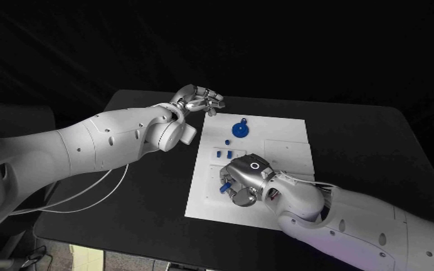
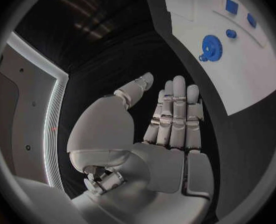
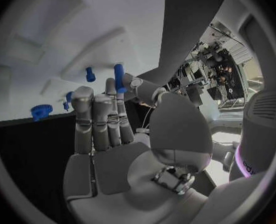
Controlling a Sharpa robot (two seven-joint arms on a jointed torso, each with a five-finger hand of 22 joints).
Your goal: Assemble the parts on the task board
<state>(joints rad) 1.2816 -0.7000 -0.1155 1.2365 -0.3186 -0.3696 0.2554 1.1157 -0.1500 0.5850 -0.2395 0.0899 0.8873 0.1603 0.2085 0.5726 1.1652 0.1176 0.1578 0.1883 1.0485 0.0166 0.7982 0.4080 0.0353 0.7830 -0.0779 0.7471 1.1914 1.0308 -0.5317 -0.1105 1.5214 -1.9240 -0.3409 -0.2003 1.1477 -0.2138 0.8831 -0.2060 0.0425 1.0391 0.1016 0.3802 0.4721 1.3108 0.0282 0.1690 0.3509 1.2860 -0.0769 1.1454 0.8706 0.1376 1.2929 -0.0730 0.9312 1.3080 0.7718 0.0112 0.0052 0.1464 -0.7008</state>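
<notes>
The right silver many-fingered hand [image 1: 246,180], low over the near part of the flat white task board [image 1: 280,134], pinches a small blue peg [image 1: 224,187] sideways at its fingertips, while the left hand [image 1: 199,101] hovers empty, fingers extended, off the board's far corner.

One task board [image 1: 288,134], two hands, several blue parts [image 1: 239,128]

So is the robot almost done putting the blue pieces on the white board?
Not nearly. The blue gear already sits on the white board, though whether it is fitted is unclear. The right robot hand pinches a blue peg over the board's near end. The left robot hand hovers open off the board's far corner. Small blue pieces remain mid-board.
</notes>
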